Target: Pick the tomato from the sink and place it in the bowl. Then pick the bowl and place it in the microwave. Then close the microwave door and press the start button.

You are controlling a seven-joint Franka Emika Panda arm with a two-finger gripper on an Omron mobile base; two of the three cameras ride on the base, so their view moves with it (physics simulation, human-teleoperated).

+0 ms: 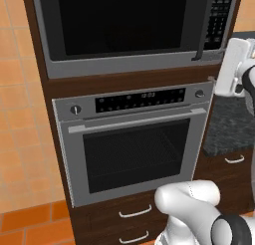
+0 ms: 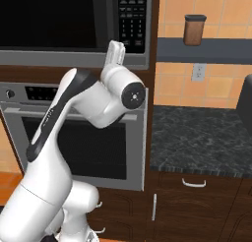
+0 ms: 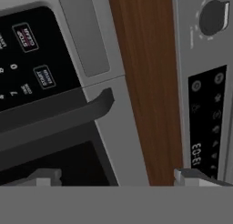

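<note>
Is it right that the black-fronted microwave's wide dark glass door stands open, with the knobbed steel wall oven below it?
No. The microwave door is shut, flush in its grey frame, as the left base view shows. The knobbed wall oven does sit below the microwave.

Dark glossy glass on the microwave door [image 1: 124, 20], framed in matt grey steel; brushed grey metal on the oven [image 1: 134, 144] at frame centre; brown wood-grain cabinet [image 3: 145, 82]; speckled dark countertop [image 2: 202, 137] at right, perhaps polished stone; smooth glossy white arm [image 2: 93, 103].
</note>
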